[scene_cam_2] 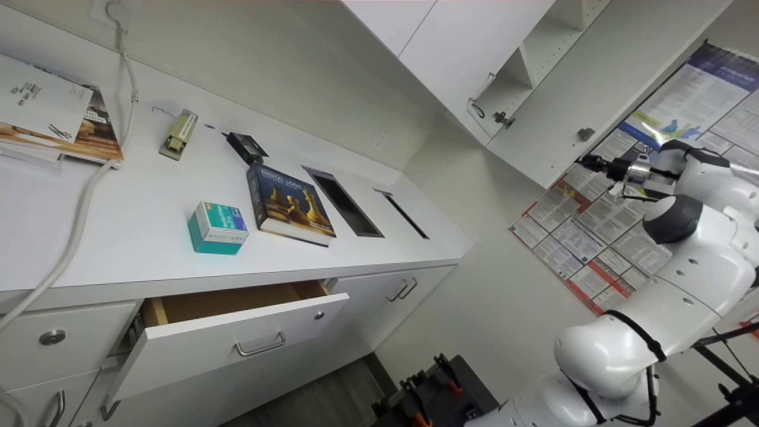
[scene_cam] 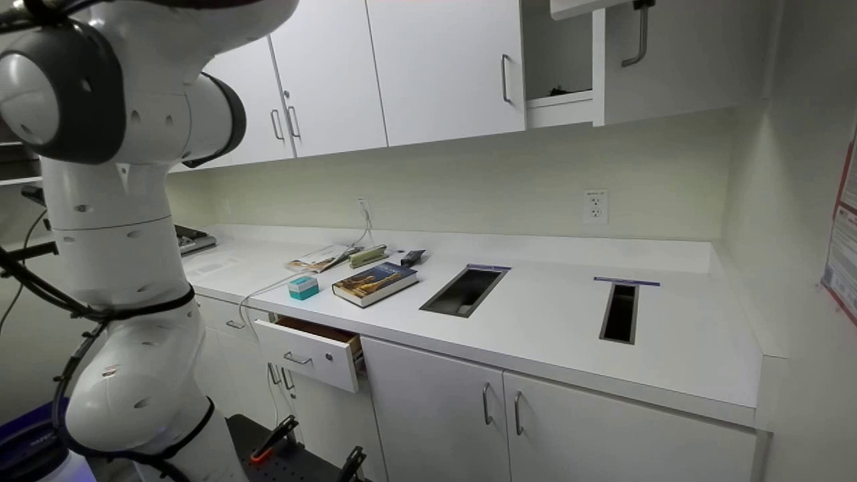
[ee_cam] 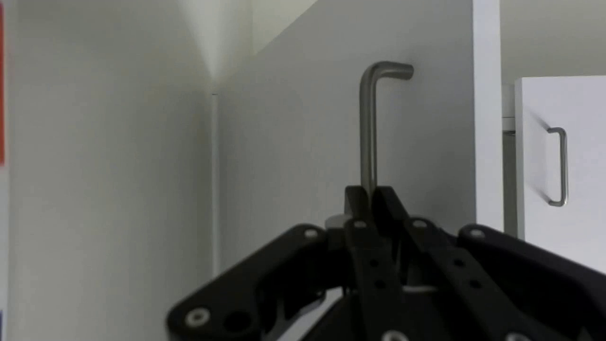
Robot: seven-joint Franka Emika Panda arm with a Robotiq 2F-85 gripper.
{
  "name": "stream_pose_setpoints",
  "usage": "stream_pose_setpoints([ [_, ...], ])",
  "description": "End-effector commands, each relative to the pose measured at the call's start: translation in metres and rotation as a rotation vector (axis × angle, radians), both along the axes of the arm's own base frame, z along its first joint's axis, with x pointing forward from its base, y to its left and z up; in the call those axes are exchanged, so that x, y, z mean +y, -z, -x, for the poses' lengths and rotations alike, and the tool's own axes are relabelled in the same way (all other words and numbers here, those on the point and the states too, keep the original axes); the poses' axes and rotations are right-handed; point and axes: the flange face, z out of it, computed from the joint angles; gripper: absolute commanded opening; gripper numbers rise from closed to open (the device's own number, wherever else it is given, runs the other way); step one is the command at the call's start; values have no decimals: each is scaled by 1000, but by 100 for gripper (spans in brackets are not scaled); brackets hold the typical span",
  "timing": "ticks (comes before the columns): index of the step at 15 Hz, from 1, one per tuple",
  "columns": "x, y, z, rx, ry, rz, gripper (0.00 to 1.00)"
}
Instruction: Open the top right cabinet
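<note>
My gripper [ee_cam: 369,194] is clamped around the metal handle [ee_cam: 368,137] of the top right cabinet door [ee_cam: 426,142], its black fingers [ee_cam: 353,203] on either side of the bar. The door stands open, swung out toward the near side, and in both exterior views I can see into the cabinet [scene_cam: 559,47]. Just left of it, the neighbouring door [scene_cam: 448,73] is closed. Below, two dark rectangular cutouts [scene_cam: 466,291] sit in the white counter [scene_cam: 535,294] toward its right end; left of them lies a Digital Logic book [scene_cam_2: 296,204], with a teal-and-white box [scene_cam_2: 219,231] further left, near it but apart. A drawer [scene_cam_2: 201,350] under the counter stands part-way out. On the right-hand wall [scene_cam_2: 474,302], in an exterior view, printed posters [scene_cam_2: 599,237] show behind my arm [scene_cam_2: 676,279].
</note>
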Motion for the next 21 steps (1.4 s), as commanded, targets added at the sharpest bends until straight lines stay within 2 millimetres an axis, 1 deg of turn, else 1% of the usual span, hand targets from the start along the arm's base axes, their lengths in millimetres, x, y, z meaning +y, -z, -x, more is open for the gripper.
stream_pose_setpoints([
  [1,-5,0,9,81,-34,-31,41],
  [2,-4,0,12,100,-49,-43,49],
  [3,2,-2,16,131,-92,-65,56],
  [4,7,-1,7,157,-132,-68,64],
  [5,12,-2,8,186,-170,-78,71],
  [7,22,-9,11,234,-220,-81,86],
  [8,28,-17,11,252,-225,-72,95],
  [9,35,-25,13,267,-224,-58,99],
  [13,60,-59,26,323,-173,43,100],
  [16,83,-82,34,329,-158,84,100],
  [18,104,-97,31,344,-158,124,100],
  [19,117,-106,26,350,-155,145,100],
  [20,129,-115,19,387,-103,153,100],
  [21,140,-121,9,386,-89,170,100],
])
